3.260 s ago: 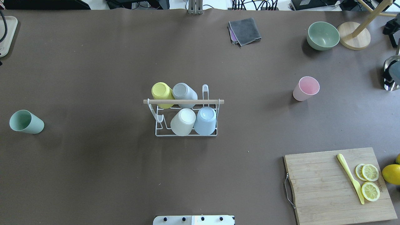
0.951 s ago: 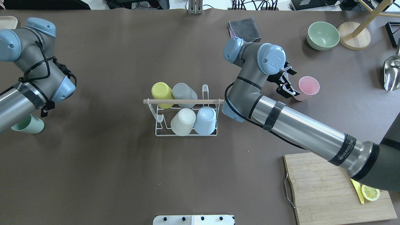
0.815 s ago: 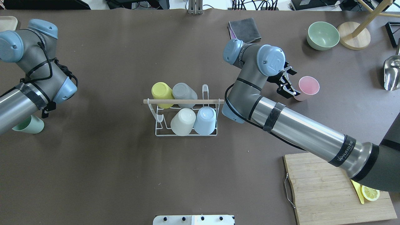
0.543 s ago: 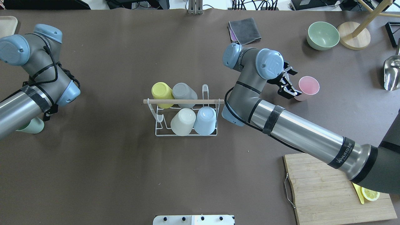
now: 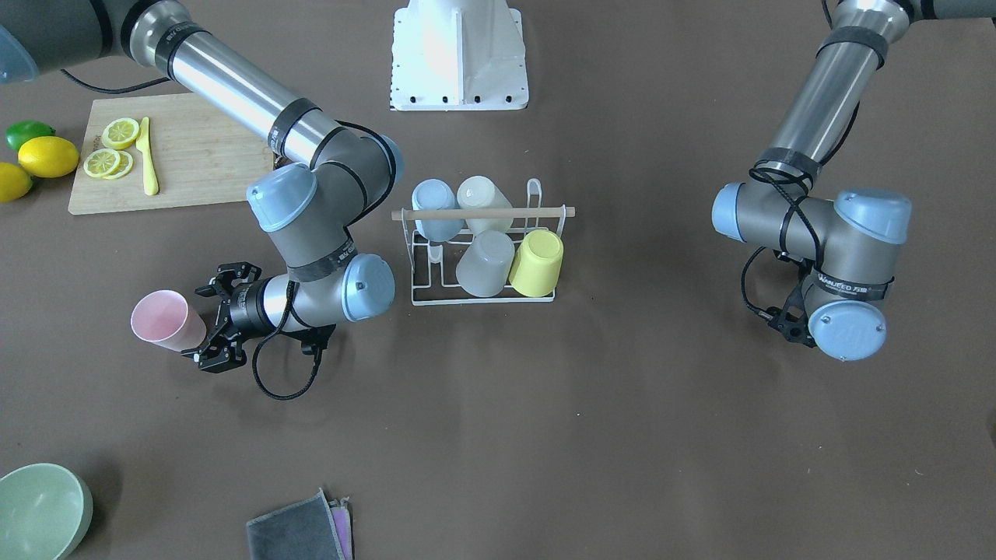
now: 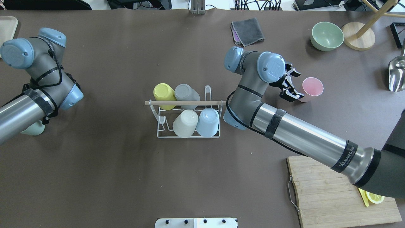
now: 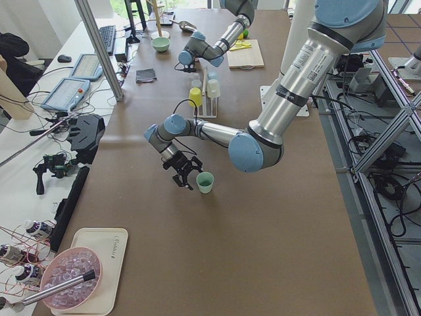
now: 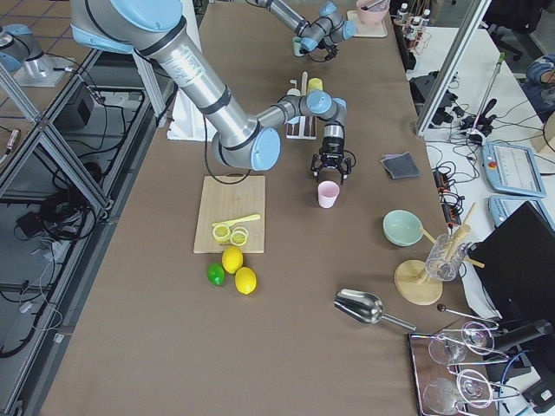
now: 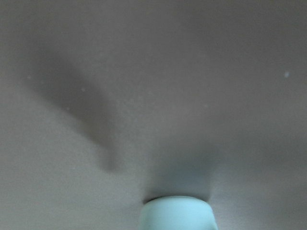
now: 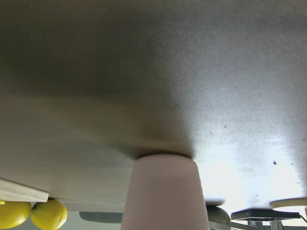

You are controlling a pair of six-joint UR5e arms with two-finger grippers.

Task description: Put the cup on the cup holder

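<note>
The cup holder [image 6: 177,103] [image 5: 545,211], a white wire rack under a wooden rod, stands mid-table with yellow, grey, cream and light-blue cups upside down on its prongs. A pink cup [image 6: 311,88] [image 5: 159,319] stands upright to the robot's right of it. My right gripper [image 6: 296,85] [image 5: 198,325] is open, level with the table, its fingers just beside the pink cup's lower part. A green cup [image 7: 205,182] [image 6: 31,129] stands at the far left, mostly hidden under my left arm. My left gripper [image 7: 187,172] is beside it and open.
A cutting board [image 5: 194,155] with lemon slices and a yellow knife lies near the robot's right side, with lemons [image 5: 47,155] beside it. At the far edge are a green bowl [image 6: 327,35], a grey cloth [image 6: 248,31], a wooden stand [image 6: 359,36] and a metal scoop [image 6: 397,74].
Both arms have come into view since the earliest frame. Over the last second my left arm has shifted only slightly over the green cup, and my right arm has shifted only slightly at the pink cup.
</note>
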